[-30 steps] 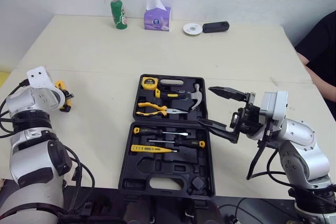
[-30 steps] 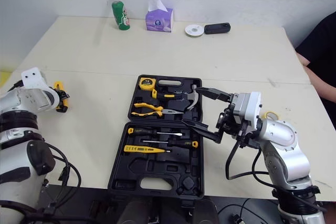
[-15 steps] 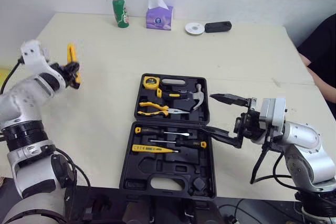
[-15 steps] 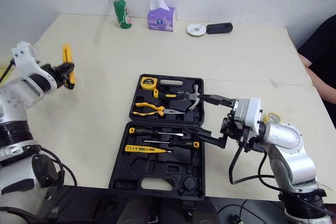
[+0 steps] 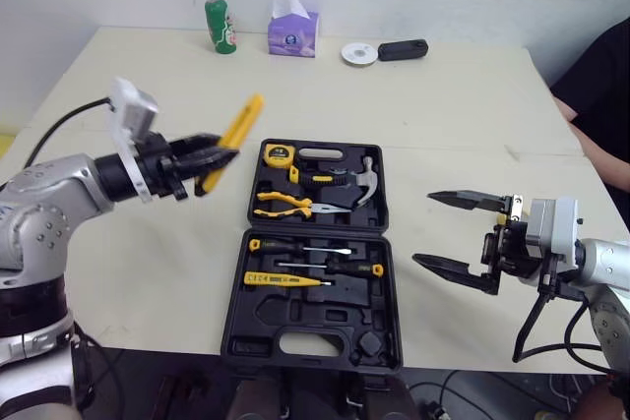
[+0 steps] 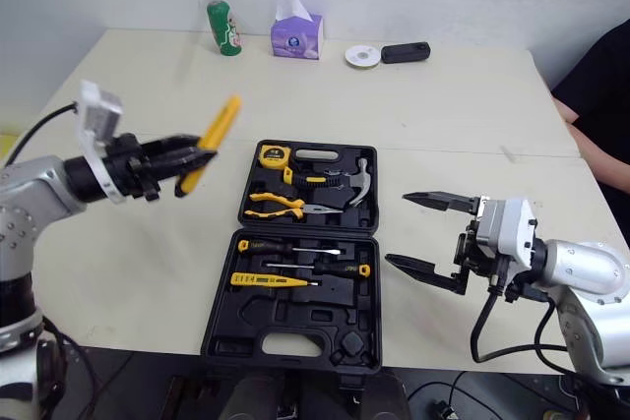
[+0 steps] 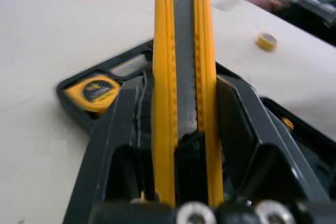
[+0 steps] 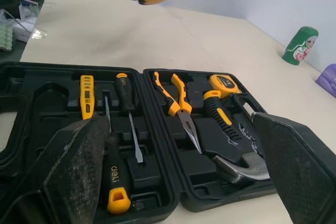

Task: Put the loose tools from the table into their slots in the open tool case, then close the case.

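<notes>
The black tool case lies open in the middle of the table. It holds a tape measure, a hammer, pliers, two screwdrivers and a yellow test pen. My left gripper is shut on a yellow utility knife, held in the air just left of the case's upper half, its long end tilted up toward the case. The knife stands between the black fingers left of the tape measure. My right gripper hangs open to the right of the case, holding nothing.
Along the far edge stand a green can, a purple tissue box, a white disc and a black device. A person's dark sleeve is at the right. A small yellow roll lies right of the case.
My left arm has swung the utility knife from the table's far left up and across to the case's left side. My right gripper has drawn back rightward off the case, still open.
</notes>
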